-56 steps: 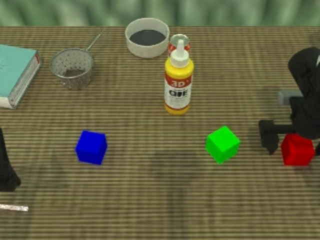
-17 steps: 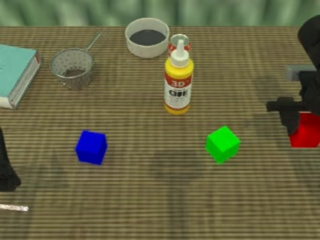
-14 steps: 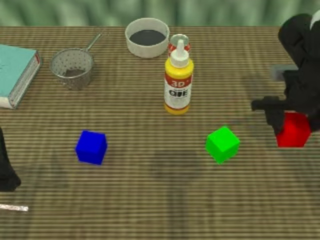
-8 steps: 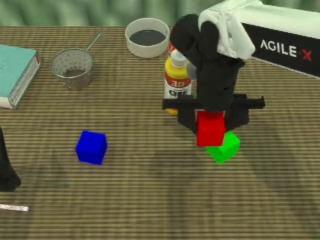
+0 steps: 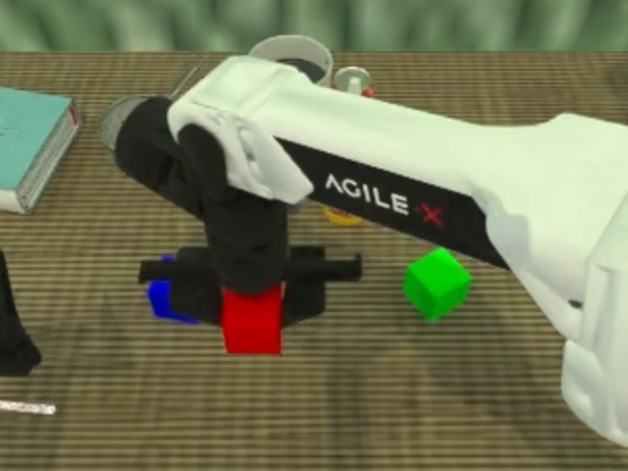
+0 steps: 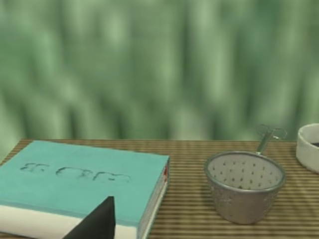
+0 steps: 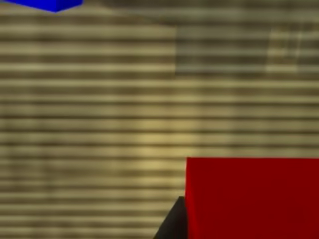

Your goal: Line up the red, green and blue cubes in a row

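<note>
My right arm reaches far across the table. Its gripper (image 5: 252, 306) is shut on the red cube (image 5: 252, 321), held just right of the blue cube (image 5: 160, 299), which the gripper's black body half hides. In the right wrist view the red cube (image 7: 253, 198) fills the near corner beside one dark finger (image 7: 172, 225), and a sliver of the blue cube (image 7: 47, 4) shows at the frame's edge. The green cube (image 5: 437, 283) sits alone to the right of the middle. My left gripper (image 5: 10, 339) is parked at the left edge.
A teal book (image 5: 29, 142) lies at the back left, with a metal strainer (image 6: 244, 185) and a white bowl (image 5: 285, 49) behind the right arm. The yellow glue bottle (image 5: 345, 214) is mostly hidden under that arm. A small silver strip (image 5: 27, 407) lies at the front left.
My right gripper lifted the red cube from the table's right edge and carried it left, past the green cube, to just beside the blue cube. The left arm has not moved.
</note>
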### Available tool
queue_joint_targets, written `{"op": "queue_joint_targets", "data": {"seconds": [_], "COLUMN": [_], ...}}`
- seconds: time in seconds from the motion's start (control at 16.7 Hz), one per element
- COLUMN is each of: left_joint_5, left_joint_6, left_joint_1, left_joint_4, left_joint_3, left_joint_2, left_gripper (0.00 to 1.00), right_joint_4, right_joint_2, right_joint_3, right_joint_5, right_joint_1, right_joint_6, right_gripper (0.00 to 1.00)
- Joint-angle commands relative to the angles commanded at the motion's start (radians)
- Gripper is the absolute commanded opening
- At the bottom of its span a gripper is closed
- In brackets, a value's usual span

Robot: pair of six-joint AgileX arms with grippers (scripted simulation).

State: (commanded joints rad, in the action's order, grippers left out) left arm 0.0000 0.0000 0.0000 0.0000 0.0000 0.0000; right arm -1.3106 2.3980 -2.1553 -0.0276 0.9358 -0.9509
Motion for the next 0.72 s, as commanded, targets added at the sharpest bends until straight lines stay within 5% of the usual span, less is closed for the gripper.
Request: {"op": "queue_joint_targets", "data": {"seconds": [0.36, 0.72], "left_joint_5": [0.0, 0.0], "left_joint_6": [0.0, 0.0], "left_joint_1": [0.0, 0.0], "left_joint_4": [0.0, 0.0], "left_joint_3": [0.0, 0.0], "left_joint_2": [0.0, 0.0], "left_gripper": [1.0, 1.0], "right_joint_4": [0.02, 0.212], "right_joint_2": [-0.002, 0.036], "right_joint_3": [0.017, 0.172], "right_joint_5": [0.002, 0.001], "right_joint_1": [-0.002, 0.001], "right_joint_6": [-0.001, -0.004], "right_gripper": [0.0, 0.0]}}
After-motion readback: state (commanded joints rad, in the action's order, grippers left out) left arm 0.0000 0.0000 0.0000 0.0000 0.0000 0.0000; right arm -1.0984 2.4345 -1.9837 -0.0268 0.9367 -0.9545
